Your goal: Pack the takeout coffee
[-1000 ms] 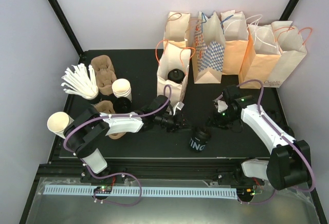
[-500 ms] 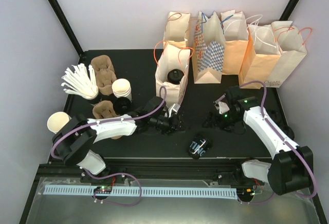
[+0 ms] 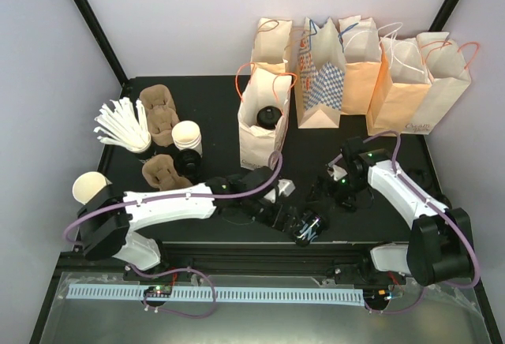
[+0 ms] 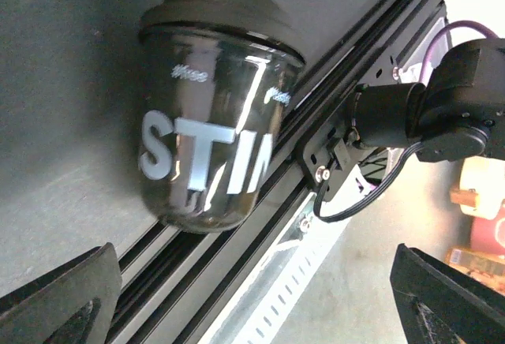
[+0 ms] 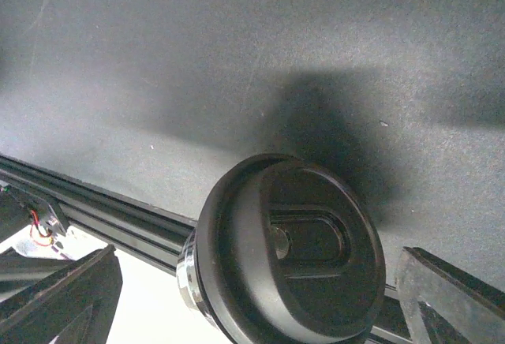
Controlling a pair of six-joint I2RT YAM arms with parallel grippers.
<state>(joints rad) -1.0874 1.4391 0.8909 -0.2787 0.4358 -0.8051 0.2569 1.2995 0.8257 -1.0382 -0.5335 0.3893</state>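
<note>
The takeout coffee (image 3: 308,226) is a dark glossy cup with white lettering and a black lid. It lies on its side at the mat's front edge, by the black rail. My left gripper (image 3: 286,216) is just left of it, open; in the left wrist view the cup (image 4: 209,147) lies ahead of the spread fingers (image 4: 55,297), touching neither. My right gripper (image 3: 331,192) is open, behind and right of the cup. In the right wrist view the lid (image 5: 288,253) faces the camera, low between the wide fingers (image 5: 458,297), ungripped.
An open paper bag (image 3: 264,135) stands behind the left gripper with a black-lidded cup (image 3: 269,115) inside. More bags (image 3: 363,76) line the back. At the left are pulp carriers (image 3: 158,111), cream cups (image 3: 187,135) and white stirrers (image 3: 122,127). The front rail (image 3: 237,253) runs just under the fallen cup.
The coffee cup still lies on its side near the front rail. Both grippers have opened wide. The left arm has reached towards the front rail and the cup.
</note>
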